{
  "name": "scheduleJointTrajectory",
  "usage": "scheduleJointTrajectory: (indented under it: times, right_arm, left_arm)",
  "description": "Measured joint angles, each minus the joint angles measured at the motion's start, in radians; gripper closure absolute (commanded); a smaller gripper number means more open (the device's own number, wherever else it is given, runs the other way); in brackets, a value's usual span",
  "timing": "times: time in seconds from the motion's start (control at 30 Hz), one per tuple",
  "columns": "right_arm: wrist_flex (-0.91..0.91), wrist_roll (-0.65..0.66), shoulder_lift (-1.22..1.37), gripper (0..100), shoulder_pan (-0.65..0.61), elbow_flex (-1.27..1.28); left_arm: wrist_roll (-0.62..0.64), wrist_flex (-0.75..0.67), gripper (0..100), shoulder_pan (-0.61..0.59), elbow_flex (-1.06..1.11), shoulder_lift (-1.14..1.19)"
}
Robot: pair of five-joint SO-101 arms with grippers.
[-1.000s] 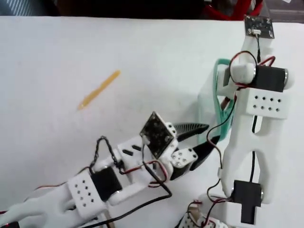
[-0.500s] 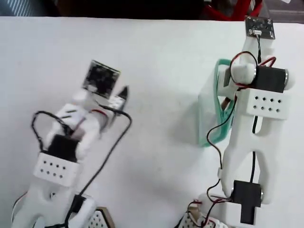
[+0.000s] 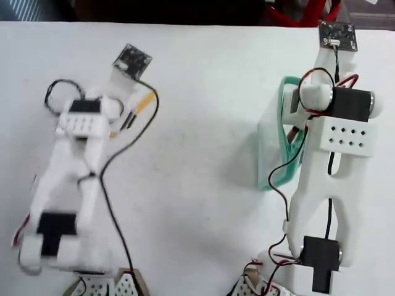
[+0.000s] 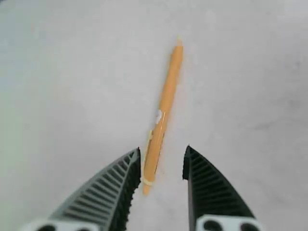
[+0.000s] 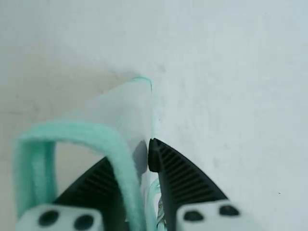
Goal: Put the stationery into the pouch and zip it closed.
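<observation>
Left fingers [image 4: 162, 151]: released, spread apart over the table [image 3: 203, 92]. The blunt end of the pen [image 4: 166, 101] lies between them, closer to one finger than the other. I cannot tell whether that finger touches it.
Pen: orange, flat on the white table. From above it lies aslant [image 3: 145, 102] on the far left part, just beside my left fingers [image 3: 126, 118], with its pointed end aimed away from them.
Right fingers [image 5: 148, 147]: clenched on the pouch [image 5: 125, 106], with the tips pinched together on its clear wall near the rim.
Pouch: clear with teal edging. It sits on the right side of the table [image 3: 271, 142], partly under my right arm and well apart from the pen.
Strap [image 5: 72, 132]: a teal loop of the pouch arching across close by my right fingers.
Task so far: the pen is not yet in the pouch.
</observation>
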Motion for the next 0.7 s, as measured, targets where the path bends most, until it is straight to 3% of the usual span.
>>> scheduleJointTrajectory:
  times: [0.33,0.7]
  right_arm:
    - [0.0,0.0,0.0,97.7,0.0,0.0]
    - [0.0,0.0,-0.002,97.8,0.0,0.0]
  left_arm:
    - [-0.054,0.348,84,-0.032,-0.855,0.749]
    - [-0.109,0.712,88,-0.032,-1.629,1.224]
